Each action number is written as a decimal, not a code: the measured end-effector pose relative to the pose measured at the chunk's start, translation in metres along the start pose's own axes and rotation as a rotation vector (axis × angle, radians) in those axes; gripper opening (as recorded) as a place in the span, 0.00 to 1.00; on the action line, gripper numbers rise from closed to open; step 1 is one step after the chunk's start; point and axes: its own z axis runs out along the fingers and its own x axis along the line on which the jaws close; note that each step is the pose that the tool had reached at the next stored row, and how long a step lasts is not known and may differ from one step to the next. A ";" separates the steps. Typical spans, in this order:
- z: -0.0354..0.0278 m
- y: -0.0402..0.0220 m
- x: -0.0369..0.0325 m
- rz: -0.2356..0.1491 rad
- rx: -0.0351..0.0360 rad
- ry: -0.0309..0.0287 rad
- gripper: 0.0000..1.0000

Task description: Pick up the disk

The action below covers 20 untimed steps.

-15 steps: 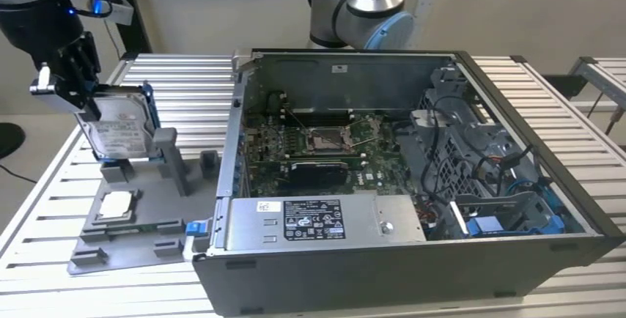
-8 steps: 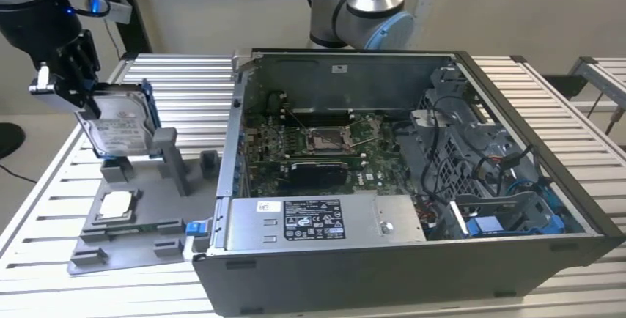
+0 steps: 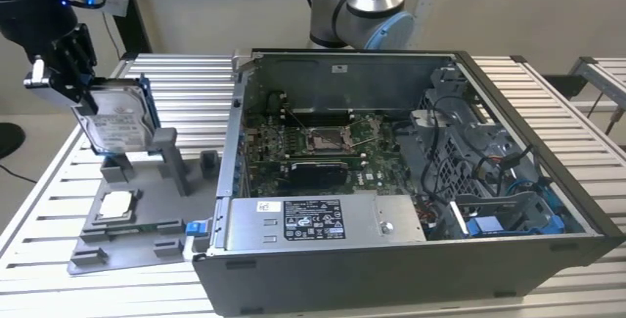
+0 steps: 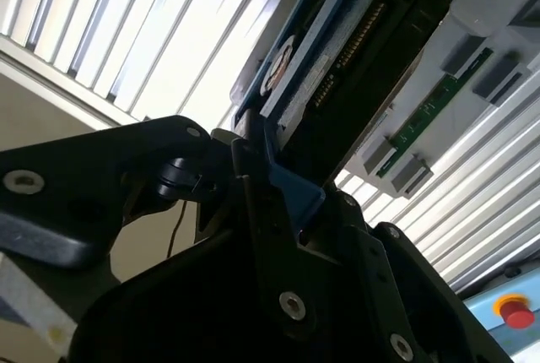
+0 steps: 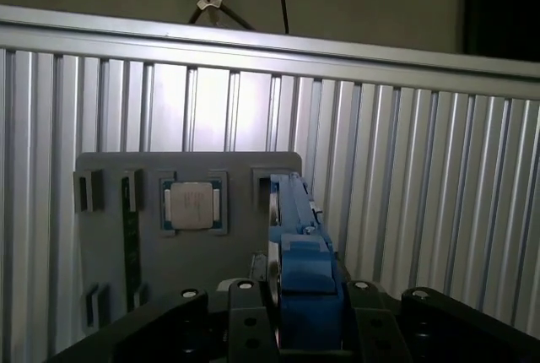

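Note:
In the exterior view the disk (image 3: 119, 126), silver-grey with a white label and a blue frame, stands upright on edge at the exterior view's left. My gripper (image 3: 93, 94) is shut on its upper part. Its lower edge is right at the slot posts of the grey fixture (image 3: 132, 241); I cannot tell whether it touches them. The second wrist view has the disk (image 4: 337, 67) running away from my gripper (image 4: 287, 190). Edge-on in the first wrist view, the disk's blue frame (image 5: 295, 236) sits between the fingers of my gripper (image 5: 304, 300).
A small square silver chip (image 3: 116, 204) (image 5: 192, 205) lies in the fixture, with a green strip (image 5: 129, 236) beside it. The open computer case (image 3: 391, 171) with its grey labelled box (image 3: 323, 219) stands to the exterior view's right. All rest on a slatted metal table (image 3: 49, 186).

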 end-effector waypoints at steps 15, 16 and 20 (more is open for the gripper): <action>-0.0385 -0.0004 -0.0032 -0.009 0.0580 0.0051 0.00; -0.0424 -0.0005 -0.0035 -0.010 0.0584 0.0051 0.00; -0.0601 -0.0008 -0.0050 -0.010 0.0600 0.0053 0.00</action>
